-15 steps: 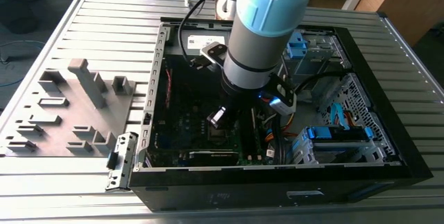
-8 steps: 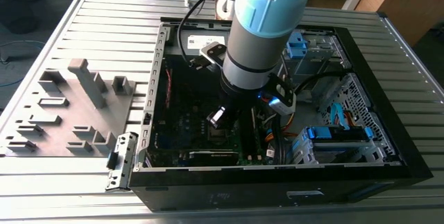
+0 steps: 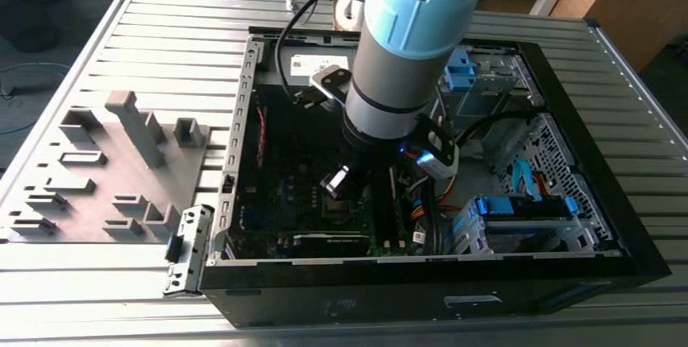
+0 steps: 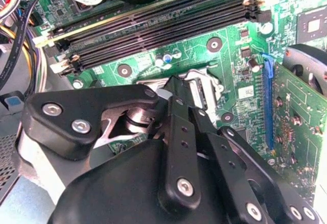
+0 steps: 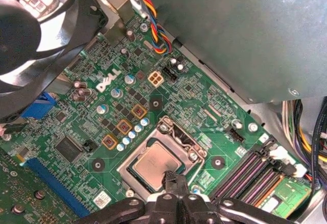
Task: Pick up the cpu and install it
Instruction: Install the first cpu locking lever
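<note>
Exterior view, from its left: a grey fixture block [image 3: 102, 174] lies on the slatted table [image 3: 161, 33], well apart from the arm. To its right stands the open PC case [image 3: 430, 278]. The arm [image 3: 404, 57] reaches down into the case, with the gripper [image 3: 340, 182] low over the motherboard [image 3: 279, 202]. Blue-tabbed drive cages [image 3: 521, 210] sit toward the exterior view's right.

First wrist view: the cpu [image 5: 156, 164] lies flat in its socket [image 5: 161, 132] on the motherboard, the metal frame around it. A fan [image 5: 30, 25] is near one corner, RAM slots [image 5: 250, 175] beside the socket.

Jaws: in both wrist views the fingertips [image 5: 174, 180] come together almost to a point, with no gap visible between them. They sit at the cpu's edge; whether they touch it cannot be told. Nothing is seen clamped between them. In the second wrist view the gripper [image 4: 176, 96] hides most of the socket.
</note>
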{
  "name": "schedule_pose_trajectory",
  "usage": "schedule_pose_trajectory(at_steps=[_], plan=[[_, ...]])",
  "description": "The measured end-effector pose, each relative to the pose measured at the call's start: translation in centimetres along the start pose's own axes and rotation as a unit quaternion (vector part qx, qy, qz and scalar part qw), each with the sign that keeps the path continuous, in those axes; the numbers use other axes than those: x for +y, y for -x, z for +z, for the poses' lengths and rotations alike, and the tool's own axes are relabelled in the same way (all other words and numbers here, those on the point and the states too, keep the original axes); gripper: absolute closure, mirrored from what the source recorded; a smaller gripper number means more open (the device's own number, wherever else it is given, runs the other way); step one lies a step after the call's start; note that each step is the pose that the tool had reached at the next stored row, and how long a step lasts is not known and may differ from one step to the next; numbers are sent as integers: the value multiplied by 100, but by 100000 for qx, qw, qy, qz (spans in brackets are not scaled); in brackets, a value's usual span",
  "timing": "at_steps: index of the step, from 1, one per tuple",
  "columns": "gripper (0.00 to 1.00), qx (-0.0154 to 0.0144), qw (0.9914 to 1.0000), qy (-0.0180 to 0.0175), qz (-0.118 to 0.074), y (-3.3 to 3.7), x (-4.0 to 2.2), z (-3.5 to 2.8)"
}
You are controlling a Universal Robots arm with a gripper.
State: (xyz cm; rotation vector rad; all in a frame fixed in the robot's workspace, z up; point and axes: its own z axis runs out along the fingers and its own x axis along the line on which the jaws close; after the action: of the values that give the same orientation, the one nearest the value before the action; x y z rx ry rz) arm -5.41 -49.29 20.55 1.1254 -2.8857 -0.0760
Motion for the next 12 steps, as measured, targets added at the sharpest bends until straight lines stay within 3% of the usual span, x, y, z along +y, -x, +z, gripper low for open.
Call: schedule_pose_trajectory(at_steps=[6,12], plan=[[89,1111,99984,1398,52,8,-11,0],[89,1264,99980,1545,66,12,-18,0]])
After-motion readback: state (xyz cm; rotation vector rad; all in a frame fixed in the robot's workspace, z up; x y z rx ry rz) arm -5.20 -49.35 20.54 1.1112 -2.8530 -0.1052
